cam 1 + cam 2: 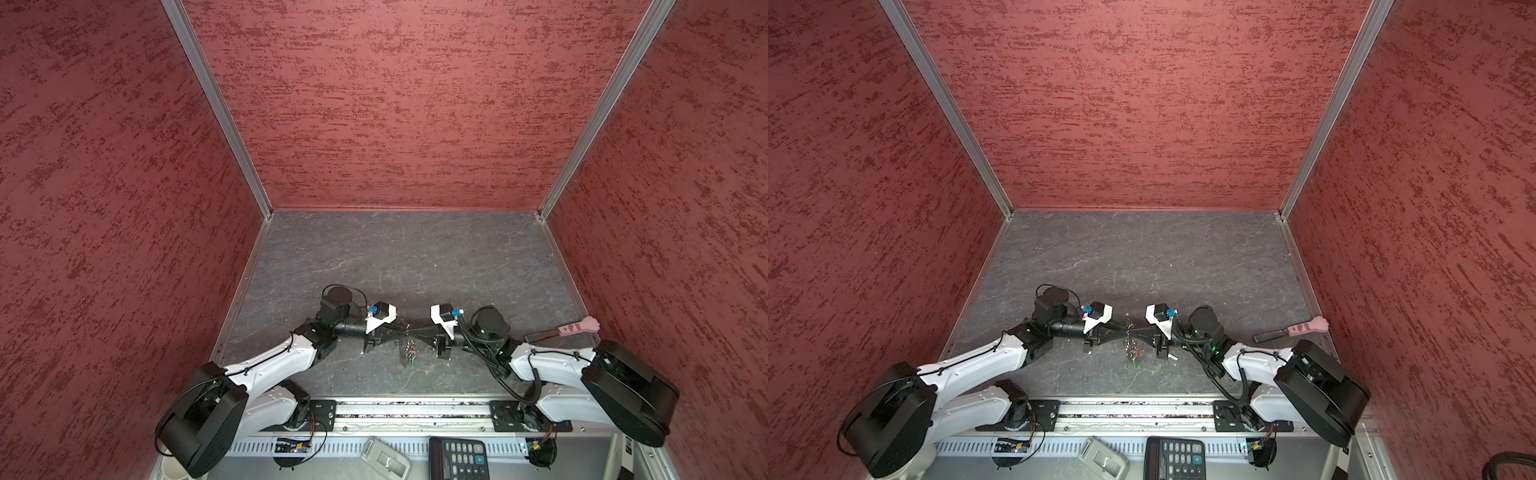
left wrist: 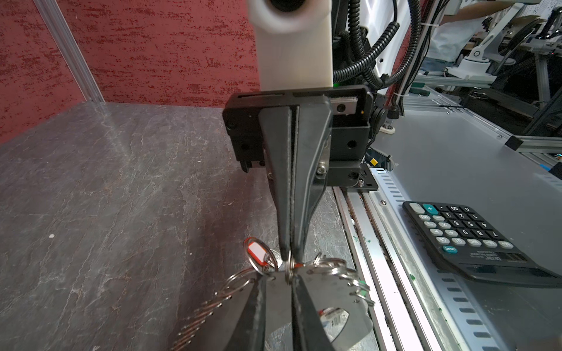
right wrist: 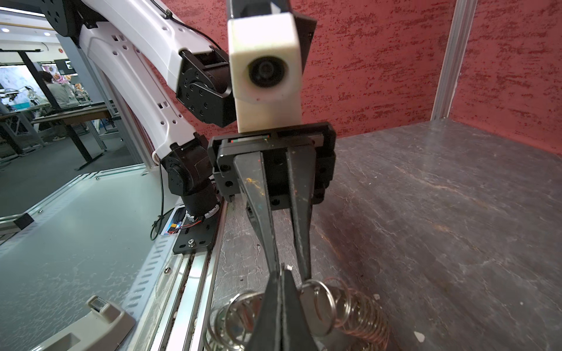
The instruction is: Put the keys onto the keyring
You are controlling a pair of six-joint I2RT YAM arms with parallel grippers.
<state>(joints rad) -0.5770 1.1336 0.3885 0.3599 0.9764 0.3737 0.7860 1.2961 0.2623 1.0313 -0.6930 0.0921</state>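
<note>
Top views: arms stretched level, left gripper (image 1: 404, 331) meeting right gripper (image 1: 418, 331) tip to tip. Right jaws pinching keyring (image 2: 337, 269); left jaws a slit apart, grip unclear. Red-tagged key (image 2: 258, 254) beside tips.

The table (image 1: 415, 257) is dark grey and stone-patterned, smooth with a dull sheen; the walls (image 1: 395, 104) are red, rough and matt. The keyring (image 2: 337, 270) is bright polished metal rings along the edge of a flat grey plate; the key (image 2: 275, 255) is silver metal, its tag (image 2: 257, 253) glossy red plastic with a white paper-like label. The fingers (image 2: 281, 182) of the right gripper (image 2: 290, 256) are matt black, the calculator (image 2: 474, 240) black semi-gloss plastic.
</note>
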